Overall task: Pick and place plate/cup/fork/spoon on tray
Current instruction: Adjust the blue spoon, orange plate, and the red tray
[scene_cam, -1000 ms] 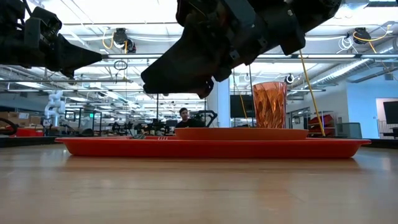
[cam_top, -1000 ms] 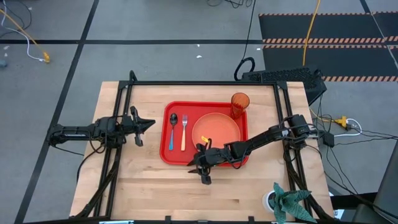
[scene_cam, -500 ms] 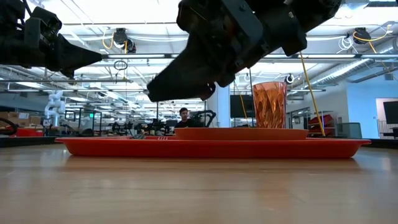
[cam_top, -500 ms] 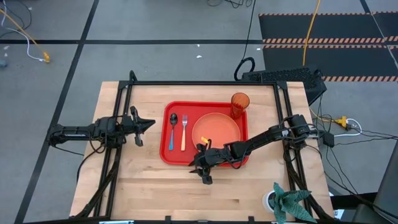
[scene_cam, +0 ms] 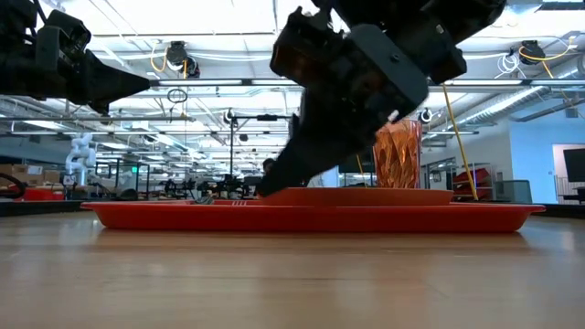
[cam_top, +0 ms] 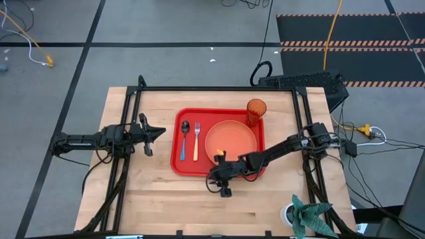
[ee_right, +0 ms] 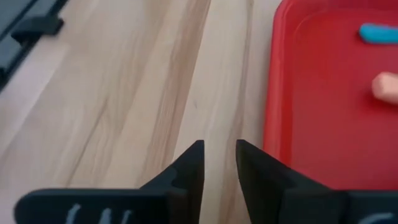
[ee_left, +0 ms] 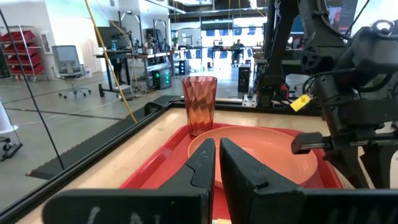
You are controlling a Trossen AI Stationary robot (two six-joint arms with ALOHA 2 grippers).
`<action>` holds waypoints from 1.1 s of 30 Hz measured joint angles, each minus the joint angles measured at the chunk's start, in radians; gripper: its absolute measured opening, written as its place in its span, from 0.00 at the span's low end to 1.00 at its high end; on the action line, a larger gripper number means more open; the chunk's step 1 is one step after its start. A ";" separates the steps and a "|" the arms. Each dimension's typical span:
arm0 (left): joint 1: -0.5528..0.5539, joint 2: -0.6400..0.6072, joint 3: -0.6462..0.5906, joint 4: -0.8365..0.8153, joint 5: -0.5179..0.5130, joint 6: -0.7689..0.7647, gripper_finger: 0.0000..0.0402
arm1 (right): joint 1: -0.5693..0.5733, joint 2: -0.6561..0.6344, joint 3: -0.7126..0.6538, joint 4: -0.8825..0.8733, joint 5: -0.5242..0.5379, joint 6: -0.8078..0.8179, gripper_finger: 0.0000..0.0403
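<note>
The red tray (cam_top: 182,162) lies mid-table. On it rest the orange plate (cam_top: 230,141), the amber cup (cam_top: 256,111) upright at the far right corner, the blue-handled spoon (cam_top: 184,139) and the orange-handled fork (cam_top: 196,142). My right gripper (cam_top: 218,186) hangs at the tray's near rim, tipped down. In the right wrist view it (ee_right: 219,163) stands narrowly open over bare wood beside the tray's rim (ee_right: 273,106), with nothing between its fingers. My left gripper (cam_top: 158,131) waits shut at the table's left, level, facing the tray.
Black frame rails (cam_top: 129,113) run along the table's left, right and far edges. A potted green plant (cam_top: 307,216) stands at the near right corner. Bare wood (cam_top: 172,202) lies between the tray and the near edge.
My right gripper has tipped down, and its fingertips have sunk toward the tray's near rim and shifted a little toward the table's right. Its fingers have drawn closer together. Tray, plate, cup, fork and spoon have stayed put.
</note>
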 joint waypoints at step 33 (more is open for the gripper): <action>0.000 0.000 0.000 0.000 0.000 0.000 0.07 | -0.002 -0.003 -0.027 -0.095 0.009 -0.021 0.04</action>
